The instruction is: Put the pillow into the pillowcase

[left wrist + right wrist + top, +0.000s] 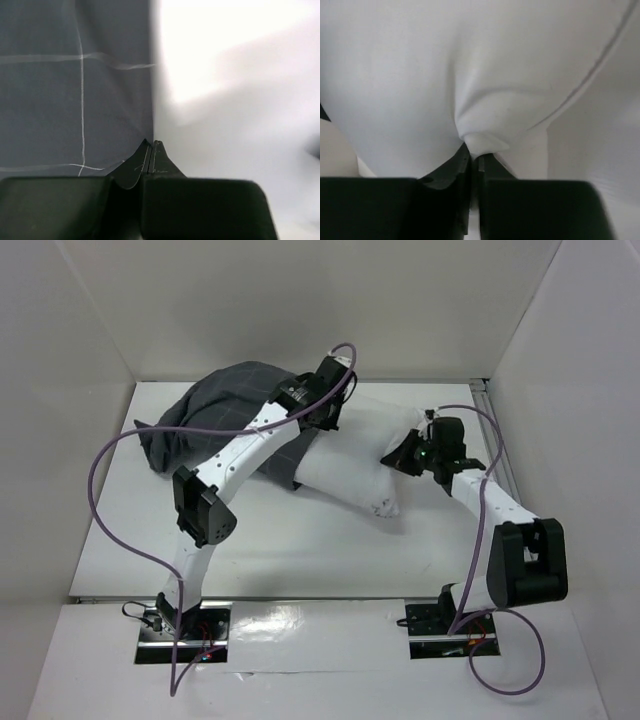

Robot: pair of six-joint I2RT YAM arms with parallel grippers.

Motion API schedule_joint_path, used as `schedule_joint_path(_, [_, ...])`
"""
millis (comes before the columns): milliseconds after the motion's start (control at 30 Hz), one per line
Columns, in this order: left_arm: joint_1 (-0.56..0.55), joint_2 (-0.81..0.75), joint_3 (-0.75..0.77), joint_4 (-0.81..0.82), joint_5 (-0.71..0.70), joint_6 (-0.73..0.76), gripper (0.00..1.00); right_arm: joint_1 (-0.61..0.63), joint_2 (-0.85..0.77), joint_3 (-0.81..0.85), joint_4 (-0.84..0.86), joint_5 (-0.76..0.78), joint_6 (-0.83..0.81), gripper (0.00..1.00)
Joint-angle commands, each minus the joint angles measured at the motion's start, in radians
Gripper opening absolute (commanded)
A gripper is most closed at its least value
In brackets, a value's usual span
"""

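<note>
Early in the stuffing step, the pillow lies on a white table boxed by white walls, the pillowcase drawn over its left part. The left gripper is closed on the case's hem beside the pillow, the right gripper pinches the pillow's right end, and the next move likely means feeding the pillow leftward into a held mouth.

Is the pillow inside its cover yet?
Not fully yet. Done: the pillow's left part is in the pillowcase; its right part is still outside. In hand: the right gripper pinches a fold of pillow, the left gripper is shut at the pillowcase's edge. Left: sliding the rest of the pillow inside.
</note>
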Motion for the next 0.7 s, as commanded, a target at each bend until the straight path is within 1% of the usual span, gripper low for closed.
schedule_joint_path(0, [-0.100,-0.057,0.162,0.046,0.336,0.056,0.00,0.061,0.044,0.055,0.173,-0.119,0.096,0.00])
schedule_joint_path(33, [-0.109,-0.057,0.187,0.069,0.509,0.031,0.00,0.073,0.044,0.071,0.225,-0.138,0.140,0.00])
schedule_joint_path(100, [-0.109,-0.057,0.213,0.123,0.674,-0.007,0.00,0.073,0.056,0.132,0.259,-0.161,0.176,0.00])
schedule_joint_path(133, [-0.109,-0.057,0.213,0.202,0.808,-0.050,0.00,0.073,0.056,0.155,0.271,-0.170,0.197,0.00])
schedule_joint_path(200, [-0.109,-0.068,0.213,0.284,0.938,-0.097,0.00,0.073,0.040,0.195,0.282,-0.170,0.211,0.00])
schedule_joint_path(233, [-0.109,-0.068,0.213,0.348,1.026,-0.119,0.00,0.082,0.010,0.218,0.282,-0.155,0.211,0.00])
schedule_joint_path(267, [-0.109,-0.068,0.213,0.373,1.062,-0.157,0.00,0.082,-0.007,0.218,0.282,-0.144,0.211,0.00])
schedule_joint_path(333, [-0.071,-0.068,0.213,0.388,1.118,-0.177,0.00,0.104,-0.060,0.198,0.259,-0.101,0.211,0.00])
schedule_joint_path(367, [-0.058,-0.068,0.195,0.404,1.118,-0.177,0.00,0.104,-0.079,0.174,0.259,-0.090,0.220,0.00])
schedule_joint_path(400, [-0.045,-0.068,0.157,0.404,1.118,-0.188,0.00,0.124,-0.095,0.140,0.271,-0.081,0.232,0.00])
schedule_joint_path(433, [-0.013,-0.079,0.128,0.413,1.118,-0.188,0.00,0.153,-0.120,0.065,0.290,-0.055,0.242,0.00])
schedule_joint_path(500, [0.018,-0.088,0.072,0.422,1.118,-0.188,0.00,0.185,-0.120,-0.012,0.305,-0.041,0.272,0.00])
schedule_joint_path(533, [0.047,-0.088,0.031,0.413,1.106,-0.188,0.00,0.217,-0.120,-0.080,0.349,-0.023,0.312,0.00])
schedule_joint_path(600, [0.070,-0.088,0.021,0.363,1.060,-0.165,0.00,0.245,-0.120,-0.132,0.393,0.009,0.343,0.00])
schedule_joint_path(633, [0.071,-0.088,0.006,0.302,1.035,-0.151,0.12,0.245,-0.110,-0.144,0.393,0.031,0.343,0.00])
schedule_joint_path(667, [0.071,-0.088,0.015,0.263,1.003,-0.133,0.26,0.245,-0.100,-0.144,0.379,0.067,0.343,0.00])
